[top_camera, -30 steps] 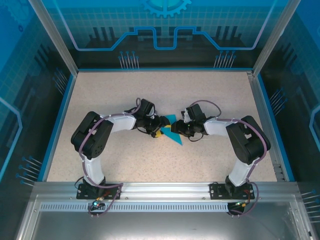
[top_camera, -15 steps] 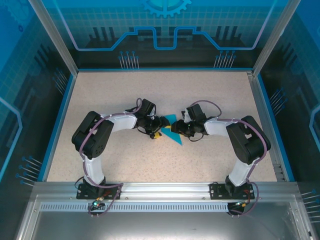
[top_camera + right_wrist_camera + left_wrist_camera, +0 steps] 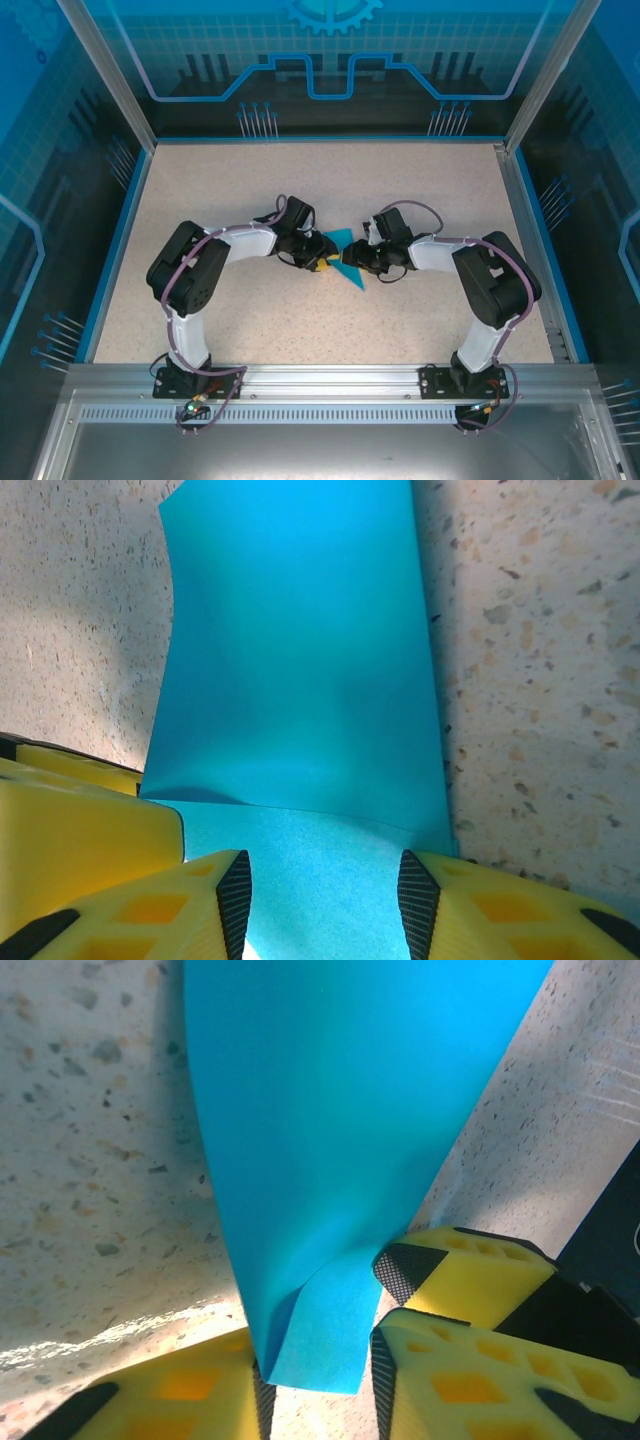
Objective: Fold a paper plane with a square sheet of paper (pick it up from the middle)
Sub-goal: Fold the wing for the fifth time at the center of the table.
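The table (image 3: 420, 190) is a smooth speckled top, and that is the broadest hazard. At the middle of the table the sheet of paper (image 3: 300, 650) lies as a partly folded, tapering cyan shape. So thin a sheet can skate sideways under any push that is not straight down, which would throw the next crease off line. Both arms (image 3: 190, 275) reach in to the middle of the table from their bases at its near edge, one from each side, so the wrists sit close together there. A careless sweep by either could knock the other or drag the sheet along. The right gripper (image 3: 322, 895) is released: its yellow fingers (image 3: 500, 910) stand apart on the wide end of the sheet, with blue paper showing across the gap. If it lifts or slides while the other end is pulled, the folded layers could slip out of register. The left gripper (image 3: 313, 1380) has the narrow end between its fingers, in a gap that the paper fills. I cannot tell whether it is clamping the sheet or merely straddling it. Closing edge-on would likely buckle the paper rather than pinch it flat. The smallest warning is at the very tip, which curls up off the table; squeezing that curl would probably set a stray crease at the point.
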{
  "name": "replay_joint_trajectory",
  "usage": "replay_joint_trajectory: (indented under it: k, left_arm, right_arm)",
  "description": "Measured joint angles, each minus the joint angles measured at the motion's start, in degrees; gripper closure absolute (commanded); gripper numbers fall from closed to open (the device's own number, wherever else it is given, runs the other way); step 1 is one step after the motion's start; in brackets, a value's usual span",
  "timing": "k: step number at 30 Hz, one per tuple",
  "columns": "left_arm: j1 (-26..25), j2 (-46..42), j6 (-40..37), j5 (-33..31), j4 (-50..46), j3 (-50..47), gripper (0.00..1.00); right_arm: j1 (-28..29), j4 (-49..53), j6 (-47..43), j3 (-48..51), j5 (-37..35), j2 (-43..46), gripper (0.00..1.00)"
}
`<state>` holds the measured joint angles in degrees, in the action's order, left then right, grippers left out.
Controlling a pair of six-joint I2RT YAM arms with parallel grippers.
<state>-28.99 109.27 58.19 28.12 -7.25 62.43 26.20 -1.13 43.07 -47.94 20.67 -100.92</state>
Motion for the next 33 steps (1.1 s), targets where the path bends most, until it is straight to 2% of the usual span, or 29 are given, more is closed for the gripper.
replay_joint_trajectory:
  k: [4, 9, 15, 21, 27, 33]
  left_arm:
    - [-0.07, 0.55, -0.57, 0.04, -0.20, 0.26, 0.89]
    - [-0.31, 0.68, -1.51, 0.00, -1.18, 0.74, 0.97]
    - [-0.74, 0.68, -1.70, -0.42, -2.84, 1.73, 0.98]
    - [-1.62, 0.68, -2.05, -0.92, -4.57, 3.67, 0.98]
    - [-1.92, 0.68, -2.86, -1.33, -6.19, 4.94, 0.98]
    - [-1.92, 0.68, -3.08, -1.33, -7.54, 5.92, 0.98]
  right_arm:
    - [0.00, 0.07, -1.81, 0.00, 0.00, 0.13, 0.52]
    - [0.00, 0.57, -6.49, 0.61, -1.88, 1.86, 0.50]
    - [0.85, -1.01, -15.17, 5.38, -7.91, 10.45, 0.51]
    - [6.73, -3.10, -22.80, 10.75, -17.40, 18.25, 0.52]
    - [12.72, -4.15, -27.56, 13.16, -26.40, 18.27, 0.54]
    - [17.33, -7.93, -31.58, 13.14, -33.73, 13.81, 0.63]
